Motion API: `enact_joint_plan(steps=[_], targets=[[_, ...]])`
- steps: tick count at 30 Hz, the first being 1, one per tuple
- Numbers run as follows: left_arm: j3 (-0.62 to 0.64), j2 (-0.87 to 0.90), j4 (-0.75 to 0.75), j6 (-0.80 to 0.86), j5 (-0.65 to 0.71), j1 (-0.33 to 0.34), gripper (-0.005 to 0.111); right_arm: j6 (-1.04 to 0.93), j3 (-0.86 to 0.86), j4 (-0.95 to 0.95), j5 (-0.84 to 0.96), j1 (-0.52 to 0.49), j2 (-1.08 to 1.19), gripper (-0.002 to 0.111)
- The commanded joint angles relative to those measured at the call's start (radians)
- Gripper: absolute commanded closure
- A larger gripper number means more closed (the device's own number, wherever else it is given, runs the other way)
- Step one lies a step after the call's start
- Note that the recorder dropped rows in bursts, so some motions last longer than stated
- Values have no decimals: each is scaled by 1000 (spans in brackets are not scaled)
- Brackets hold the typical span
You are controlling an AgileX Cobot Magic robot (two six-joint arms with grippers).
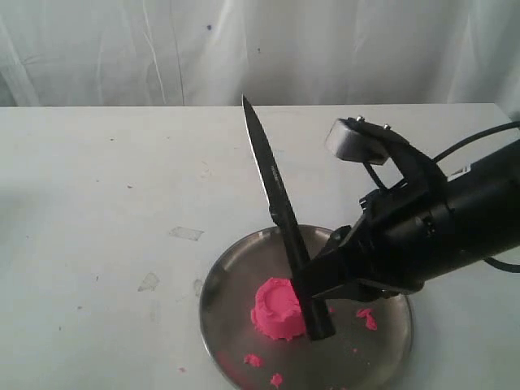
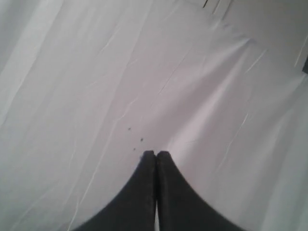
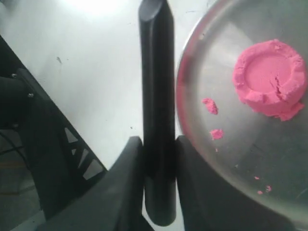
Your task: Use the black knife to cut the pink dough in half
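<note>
The pink dough is one whole lump with a round flat top, sitting on the round steel plate. My right gripper is shut on the black knife at its handle, just right of the dough. The dark blade slants up and away over the table, its tip in the air. In the right wrist view the handle stands between the fingers of the gripper, with the dough off to one side on the plate. My left gripper is shut on nothing and faces white cloth; the exterior view does not show it.
Small pink crumbs lie scattered on the plate. Two bits of clear tape lie on the white table left of the plate. A white curtain hangs behind the table. A dark frame stands beside the table.
</note>
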Motion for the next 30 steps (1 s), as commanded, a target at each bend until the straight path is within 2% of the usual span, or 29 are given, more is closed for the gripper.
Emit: enact_joint_plan(steps=[1, 3, 7, 9, 11, 12, 13, 17, 18, 20, 22, 26, 28, 30], targets=[[-236, 206, 145, 72, 89, -2, 107, -53, -3, 86, 58, 1, -6, 108], [-285, 354, 225, 263, 174, -2, 107, -73, -3, 89, 65, 1, -6, 108], [-299, 708, 213, 401, 294, -2, 107, -94, -3, 21, 63, 1, -6, 108], [-299, 899, 213, 351, 282, -3, 107, -94, -3, -54, 53, 1, -6, 108], [-299, 1026, 231, 171, 275, -30, 107, -74, -3, -163, 28, 1, -6, 108], [-299, 1068, 295, 87, 262, -50, 107, -44, -3, -234, 23, 1, -6, 108], [-299, 1092, 385, 36, 231, -72, 107, 9, -3, -313, 15, 1, -6, 108], [-321, 1143, 961, -65, -173, -140, 107, 269, 11, -551, -61, 1, -6, 108], [-338, 1152, 1039, -85, -266, -164, 107, 300, 16, -587, -68, 1, -4, 108], [-370, 1166, 1080, -150, -324, -226, 107, 327, 20, -614, -68, 1, 3, 108], [-397, 1180, 1080, -164, -254, -308, 107, 331, 20, -614, -44, 7, 20, 108], [-457, 1243, 1080, -145, 53, -458, 107, 344, -4, -650, 16, 61, 84, 108], [-492, 1293, 1080, -131, 85, -503, 107, 364, -34, -697, 49, 93, 132, 108], [-527, 1338, 1080, -86, 26, -514, 107, 377, -74, -740, 71, 123, 192, 108]])
